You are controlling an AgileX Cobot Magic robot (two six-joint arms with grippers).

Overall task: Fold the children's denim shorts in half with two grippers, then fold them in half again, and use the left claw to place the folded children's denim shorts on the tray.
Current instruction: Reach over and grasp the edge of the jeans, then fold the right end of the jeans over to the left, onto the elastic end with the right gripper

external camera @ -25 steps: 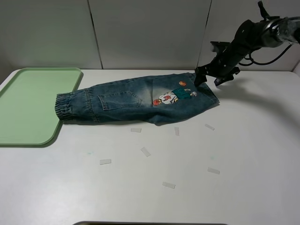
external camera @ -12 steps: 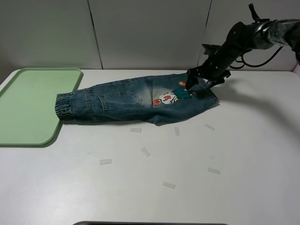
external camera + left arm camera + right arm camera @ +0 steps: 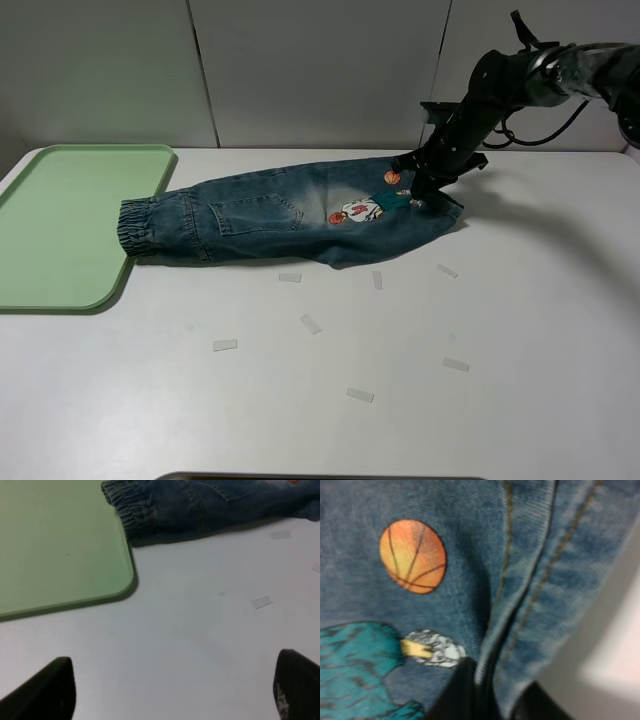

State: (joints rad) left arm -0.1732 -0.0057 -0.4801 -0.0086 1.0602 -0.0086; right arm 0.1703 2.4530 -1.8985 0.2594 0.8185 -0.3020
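The children's denim shorts (image 3: 290,215) lie flat across the white table, elastic waistband toward the tray (image 3: 60,220) and cartoon patch near the right end. My right gripper (image 3: 420,190) is down on that right end, beside the patch. The right wrist view shows its dark fingers pinched close on a raised denim seam of the shorts (image 3: 470,555), next to an orange basketball print. My left gripper (image 3: 170,690) is open over bare table; only its two fingertips (image 3: 50,690) show. Ahead of it are the tray corner (image 3: 55,545) and the waistband of the shorts (image 3: 150,510).
Several small white tape strips (image 3: 311,323) lie scattered on the table in front of the shorts. A pale panelled wall stands right behind the table. The waistband slightly overlaps the tray's right rim.
My right gripper has moved left and down from beside the shorts' right end onto the fabric, and its fingers have closed on the denim. The left gripper has not moved.
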